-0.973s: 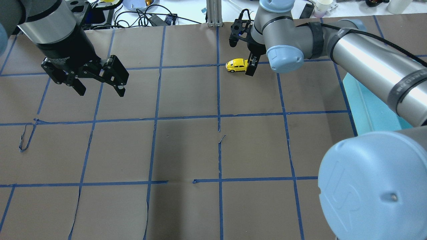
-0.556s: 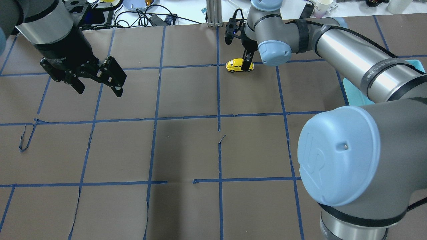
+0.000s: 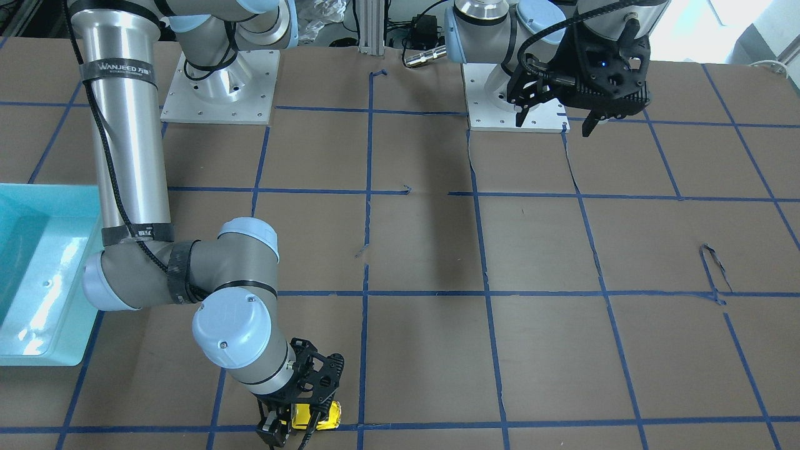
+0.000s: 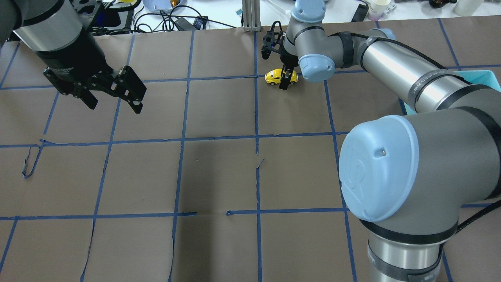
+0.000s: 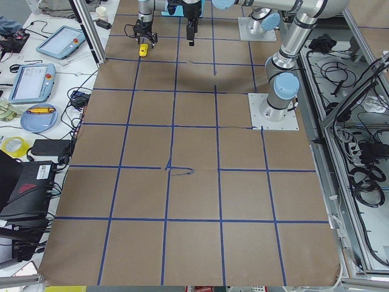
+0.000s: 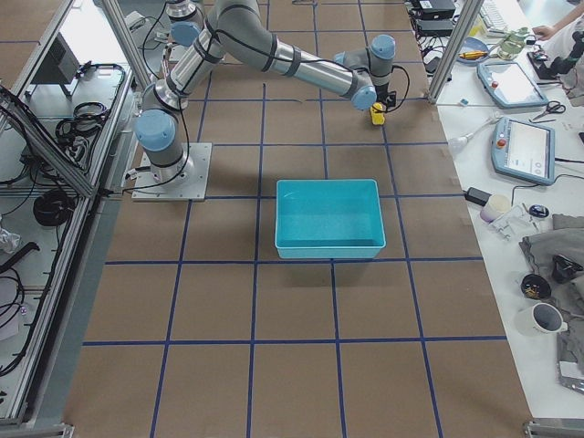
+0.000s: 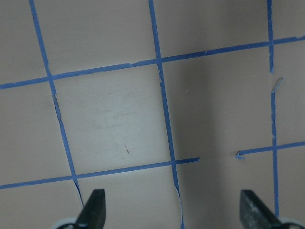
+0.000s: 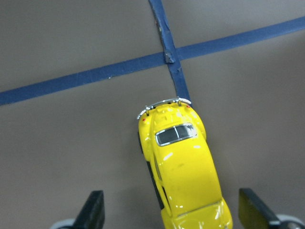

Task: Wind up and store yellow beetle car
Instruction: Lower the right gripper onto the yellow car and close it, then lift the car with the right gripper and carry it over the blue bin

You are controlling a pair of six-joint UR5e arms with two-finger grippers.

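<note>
Two fingers of the right tool (image 8: 172,207) are held wide apart, one on each side of the yellow beetle car (image 8: 178,162), and no contact is seen. The car is standing on its wheels on the tabletop (image 4: 219,172), just beside a crossing of blue tape (image 8: 171,57), well apart from the teal bin (image 6: 328,217). The left tool (image 4: 115,106) is held open and empty, well away. The grasping step is judged to be in hand. Next, the right tool must be closed on the car's sides, so that it can be drawn backward on the tabletop for winding, then carried to the bin.
</note>
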